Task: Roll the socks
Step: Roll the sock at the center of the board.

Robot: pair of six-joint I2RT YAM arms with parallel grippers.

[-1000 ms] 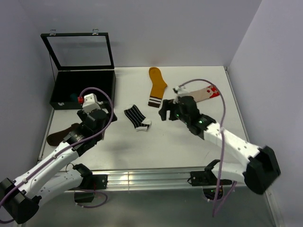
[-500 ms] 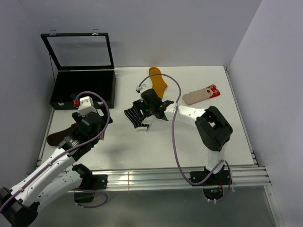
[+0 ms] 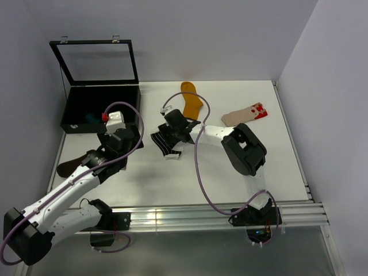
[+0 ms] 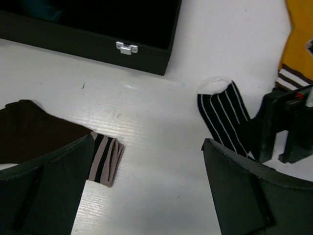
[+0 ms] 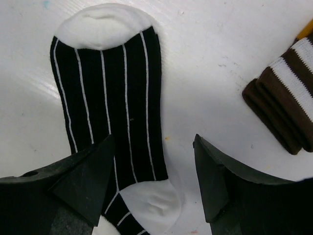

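1. The right jaws stand open, low over the heel end of a short black fabric sock with thin white stripes and white toe and heel (image 5: 110, 98). One finger (image 5: 73, 181) overlaps the sock's edge; the other sits over bare surface just beside it. Nothing is gripped.
2. The left jaws are wide open and empty, hovering above the white worktop (image 3: 230, 172) between the striped sock and a dark brown sock with a striped cuff (image 4: 34, 127).
3. The striped sock lies flat and unrolled near the middle of the worktop.
4. A mustard sock with a brown-and-white banded cuff (image 3: 191, 103) lies toward the far edge, its cuff near the right jaws.
5. A beige sock with a red-and-white end (image 3: 244, 115) lies toward the far right corner. The brown sock is by the left edge.
6. A black case with a raised clear lid (image 3: 100, 106) fills the far left corner.
7. Likely risks:
   - Closing off-centre, the right jaws may pinch only one edge or layer, so the sock bunches or slips instead of rolling.
   - Nothing pins the toe end, so the sock could drag.
   - The mustard cuff could be snagged.
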